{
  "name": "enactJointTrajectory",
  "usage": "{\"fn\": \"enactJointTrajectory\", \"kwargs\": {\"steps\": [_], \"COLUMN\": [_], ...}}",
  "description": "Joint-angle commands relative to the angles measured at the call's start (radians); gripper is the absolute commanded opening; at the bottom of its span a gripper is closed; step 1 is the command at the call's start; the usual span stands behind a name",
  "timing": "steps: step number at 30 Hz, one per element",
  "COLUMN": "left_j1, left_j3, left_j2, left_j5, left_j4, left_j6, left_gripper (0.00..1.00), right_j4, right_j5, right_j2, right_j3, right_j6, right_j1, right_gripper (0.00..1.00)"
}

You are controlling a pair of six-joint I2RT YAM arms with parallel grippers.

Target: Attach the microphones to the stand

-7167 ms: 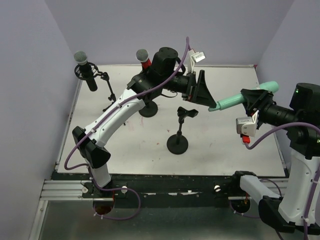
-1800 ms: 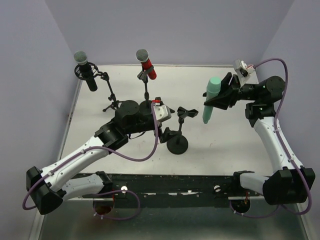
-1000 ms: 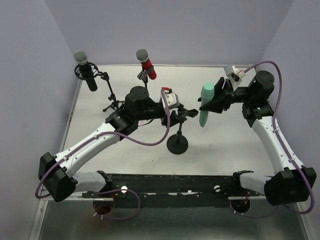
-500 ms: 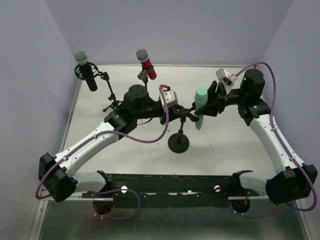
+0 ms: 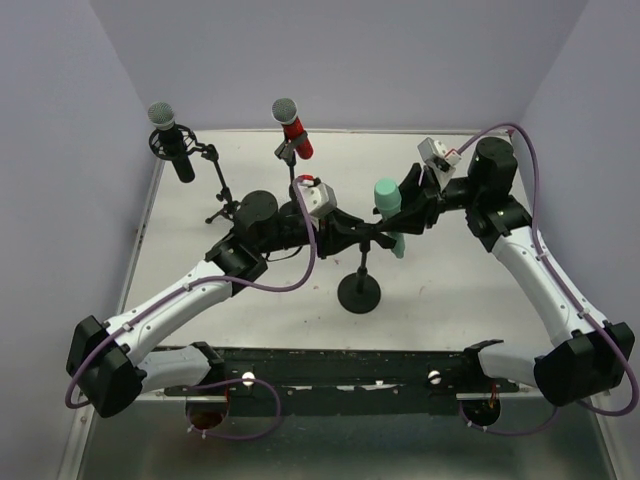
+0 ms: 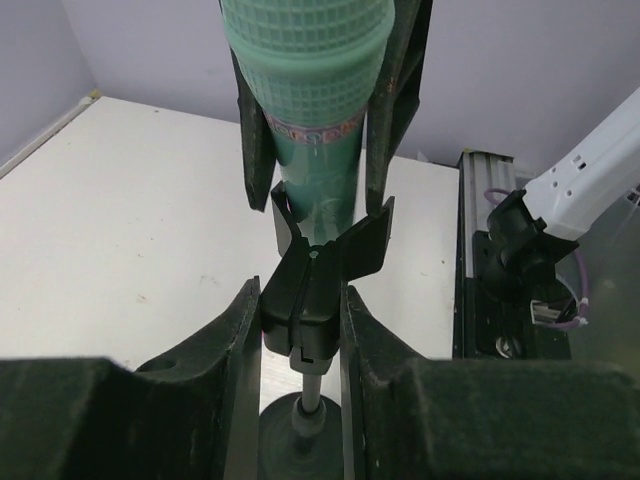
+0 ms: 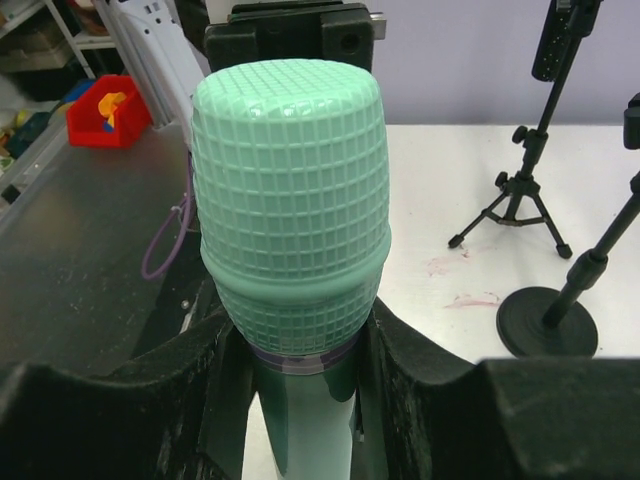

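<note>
Two arms meet above the white table at the near round-base stand. There the right gripper is clamped on the mint-green microphone, head up, its body between the prongs of the stand's clip; whether it is seated I cannot tell. The left gripper pinches that clip. The black microphone and red microphone are mounted farther back, to the left.

The flat white worktop carries a black round-based stand near its middle and a black tripod stand toward its far left corner. Faint reddish smudges mark its surface.
</note>
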Motion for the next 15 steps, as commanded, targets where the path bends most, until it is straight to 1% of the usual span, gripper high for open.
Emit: {"fn": "enactJointTrajectory", "kwargs": {"steps": [1,4,5,6,7,8,9,11,13,15], "left_j1": [-0.003,-0.006,-0.006,-0.008,-0.01,-0.011,-0.013,-0.017,-0.026,-0.036], "left_j3": [-0.107,-0.148,-0.156,-0.168,-0.179,-0.189,-0.2,-0.214,-0.219,-0.219], "left_j2": [-0.04,-0.054,-0.058,-0.066,-0.071,-0.077,-0.086,-0.097,-0.104,-0.107], "left_j5": [-0.014,-0.041,-0.054,-0.071,-0.082,-0.1,-0.111,-0.143,-0.168,-0.186], "left_j4": [0.183,0.248,0.266,0.28,0.295,0.309,0.325,0.338,0.342,0.34], "left_j6": [-0.198,-0.247,-0.253,-0.266,-0.273,-0.281,-0.289,-0.296,-0.295,-0.289], "left_gripper": [0.11,0.11,0.1,0.1,0.1,0.09,0.09,0.09,0.09,0.09], "right_j4": [0.099,0.251,0.356,0.45,0.571,0.681,0.808,0.973,1.029,1.037], "right_j5": [0.035,0.038,0.038,0.041,0.044,0.049,0.057,0.078,0.098,0.119], "right_j2": [0.002,0.005,0.008,0.011,0.014,0.019,0.022,0.029,0.031,0.026], "right_j3": [-0.011,-0.048,-0.066,-0.089,-0.111,-0.137,-0.164,-0.198,-0.213,-0.22], "right_j6": [0.049,0.208,0.272,0.373,0.444,0.557,0.637,0.769,0.82,0.834], "right_j1": [0.01,0.009,0.007,0.009,0.007,0.009,0.009,0.009,0.009,0.01], "right_gripper": [0.03,0.03,0.03,0.03,0.03,0.03,0.03,0.03,0.03,0.03]}}
